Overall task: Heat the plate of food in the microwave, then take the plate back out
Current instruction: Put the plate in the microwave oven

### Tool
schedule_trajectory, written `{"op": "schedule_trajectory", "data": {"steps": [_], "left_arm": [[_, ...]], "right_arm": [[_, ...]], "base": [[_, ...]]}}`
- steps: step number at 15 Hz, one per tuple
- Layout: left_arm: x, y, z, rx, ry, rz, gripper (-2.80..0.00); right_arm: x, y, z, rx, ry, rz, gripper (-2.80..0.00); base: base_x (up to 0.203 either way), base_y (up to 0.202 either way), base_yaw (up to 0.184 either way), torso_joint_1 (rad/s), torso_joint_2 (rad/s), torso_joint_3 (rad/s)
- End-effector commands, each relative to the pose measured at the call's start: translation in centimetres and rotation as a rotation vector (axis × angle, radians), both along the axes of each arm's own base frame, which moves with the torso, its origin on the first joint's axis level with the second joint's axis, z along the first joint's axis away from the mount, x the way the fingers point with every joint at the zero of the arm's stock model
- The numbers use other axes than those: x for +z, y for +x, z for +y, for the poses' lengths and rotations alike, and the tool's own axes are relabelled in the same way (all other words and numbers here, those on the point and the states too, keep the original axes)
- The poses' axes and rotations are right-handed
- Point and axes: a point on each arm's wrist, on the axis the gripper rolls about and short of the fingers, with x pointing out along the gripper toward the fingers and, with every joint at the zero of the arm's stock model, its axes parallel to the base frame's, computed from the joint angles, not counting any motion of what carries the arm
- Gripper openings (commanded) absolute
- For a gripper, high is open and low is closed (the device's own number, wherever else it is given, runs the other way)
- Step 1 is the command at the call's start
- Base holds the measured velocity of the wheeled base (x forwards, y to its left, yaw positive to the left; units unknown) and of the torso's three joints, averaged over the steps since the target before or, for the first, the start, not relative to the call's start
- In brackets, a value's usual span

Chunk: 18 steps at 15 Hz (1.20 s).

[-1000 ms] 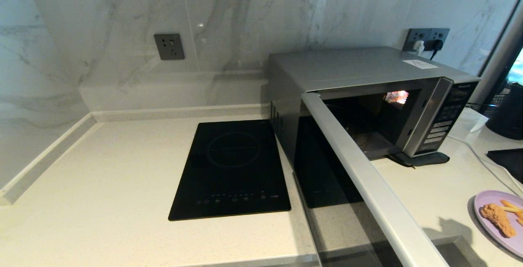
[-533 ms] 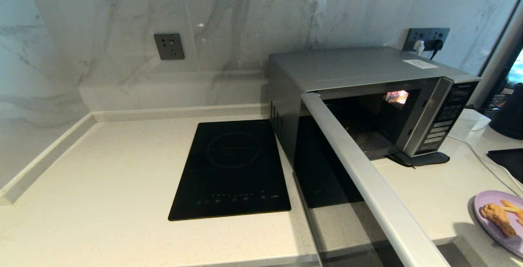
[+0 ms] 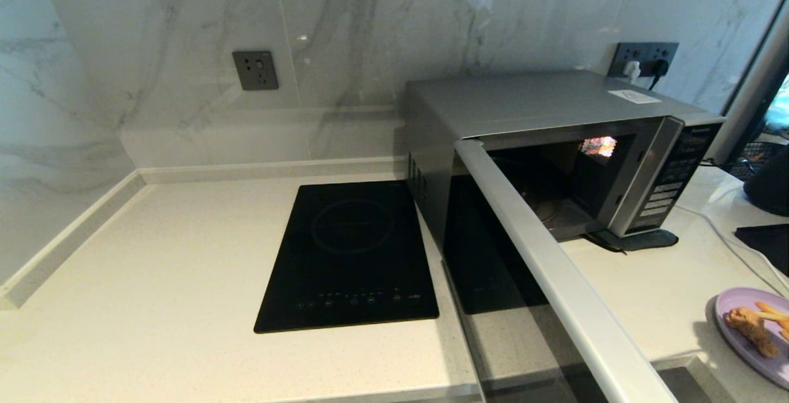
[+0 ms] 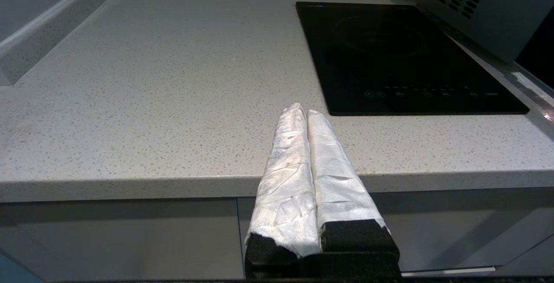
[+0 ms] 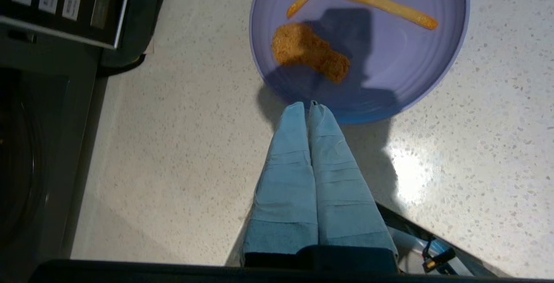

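The plate of food (image 3: 749,335) sits at the lower right of the head view, cut off by the edge. The microwave (image 3: 555,107) door hangs open; its button words are too small to read. The right gripper (image 5: 308,105) is pressed together above the plate's rim. The left gripper (image 4: 301,110) is pressed together too.

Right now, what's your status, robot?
Left gripper shut, parked by the counter edge. Right gripper shut, near the plate of food. Microwave door open, nothing in the way.
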Motion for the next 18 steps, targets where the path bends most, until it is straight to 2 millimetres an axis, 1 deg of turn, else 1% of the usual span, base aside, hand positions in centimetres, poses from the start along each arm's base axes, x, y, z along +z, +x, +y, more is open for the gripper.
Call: {"op": "schedule_trajectory", "data": {"steps": [1,4,6,8,13,15,18], "left_arm": [[0.0,0.0,0.0,0.001,-0.002,0.0,-2.8],[0.0,0.0,0.0,0.001,-0.001,0.0,-2.8],[0.0,0.0,0.0,0.001,-0.001,0.0,-2.8],[0.0,0.0,0.0,0.001,-0.001,0.0,-2.8],[0.0,0.0,0.0,0.001,-0.001,0.0,-2.8],[0.0,0.0,0.0,0.001,-0.001,0.0,-2.8],[0.0,0.0,0.0,0.001,-0.001,0.0,-2.8]], "right_arm": [[-0.7,1.0,-1.2,-0.013,0.029,0.023,-2.8],[-1.4,1.7,-2.3,-0.008,0.072,0.034,-2.8],[-1.7,1.7,-2.8,-0.028,0.084,0.045,-2.8],[-1.9,1.2,-3.8,-0.071,0.088,0.047,-2.8],[-3.9,-0.4,-6.4,-0.185,0.138,0.116,-2.8],[-4.2,-0.6,-6.9,-0.205,0.145,0.124,-2.8],[-4.4,-0.6,-7.0,-0.208,0.147,0.131,-2.8]], "base": [[0.0,0.0,0.0,0.0,0.0,0.0],[0.0,0.0,0.0,0.0,0.0,0.0],[0.0,0.0,0.0,0.0,0.0,0.0],[0.0,0.0,0.0,0.0,0.0,0.0],[0.0,0.0,0.0,0.0,0.0,0.0],[0.0,0.0,0.0,0.0,0.0,0.0],[0.0,0.0,0.0,0.0,0.0,0.0]]}}
